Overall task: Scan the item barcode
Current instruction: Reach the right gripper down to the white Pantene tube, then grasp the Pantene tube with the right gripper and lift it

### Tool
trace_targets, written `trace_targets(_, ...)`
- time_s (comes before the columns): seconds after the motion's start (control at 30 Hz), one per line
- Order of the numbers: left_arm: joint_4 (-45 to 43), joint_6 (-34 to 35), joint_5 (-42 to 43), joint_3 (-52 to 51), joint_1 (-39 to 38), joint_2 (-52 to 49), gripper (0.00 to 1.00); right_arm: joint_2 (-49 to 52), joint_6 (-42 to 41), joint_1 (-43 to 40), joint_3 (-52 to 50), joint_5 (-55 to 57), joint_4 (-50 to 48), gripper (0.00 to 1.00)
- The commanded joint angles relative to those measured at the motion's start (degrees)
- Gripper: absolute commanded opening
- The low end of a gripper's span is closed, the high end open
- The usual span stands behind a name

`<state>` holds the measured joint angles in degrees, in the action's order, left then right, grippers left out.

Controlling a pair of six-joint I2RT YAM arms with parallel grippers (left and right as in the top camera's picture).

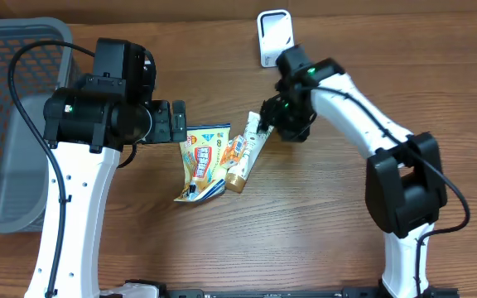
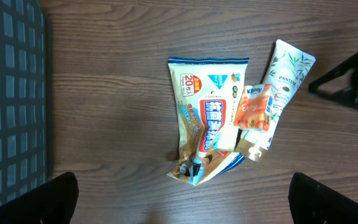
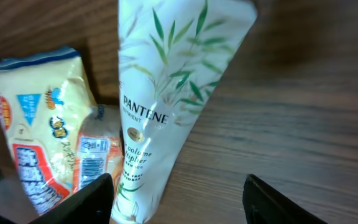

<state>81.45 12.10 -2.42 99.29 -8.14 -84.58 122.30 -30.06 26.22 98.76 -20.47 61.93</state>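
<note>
Table layout: a grey plastic mesh basket [image 1: 7, 124] is seen at the left edge of the brown wooden table [image 1: 305, 240]. A white upright barcode scanner [image 1: 273, 33] stands at the far side, near the middle.

Items: three are grouped at the table's centre.
- A white plastic Pantene tube with green leaf print [image 3: 166, 93] lies flat. Its crimped end is turned far-right and its tan cap near-left.
- A yellow foil packet with blue trim [image 2: 207, 118] lies just left of the tube, its near end crumpled.
- A small orange sachet [image 2: 253, 107] rests across the tube's middle and the packet's right edge. Barcode-like stripes are visible on it in the right wrist view.

Right gripper [image 3: 178, 180]: it is positioned low over the tube's crimped half. The jaws are parted, and the dark fingers [image 3: 86, 202] are still above the tube. The left-hand finger is nearer the tube and bare table shows before the other. The tube is neither straddled nor clamped.

Left gripper [image 1: 178, 122]: it is held above the table just left of the packet. The fingers [image 2: 48, 202] are spread wide and nothing is gripped.
</note>
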Motion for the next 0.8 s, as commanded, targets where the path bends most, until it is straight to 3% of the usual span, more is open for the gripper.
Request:
trace_targets(0.0, 0.0, 0.8, -0.6, 1.0, 0.2, -0.5, 1.00, -1.7, -6.3, 3.0, -2.4, 1.8, -2.4, 0.68)
trace_targets(0.6, 0.0, 0.8, -0.6, 1.0, 0.2, -0.5, 1.00, -1.7, -12.1, 7.5, -8.1, 7.7, -6.9, 0.67)
trace_targets(0.77, 0.0, 0.8, -0.6, 1.0, 0.2, -0.5, 1.00, -1.7, -11.9, 7.1, -8.7, 15.3, -5.5, 0.67)
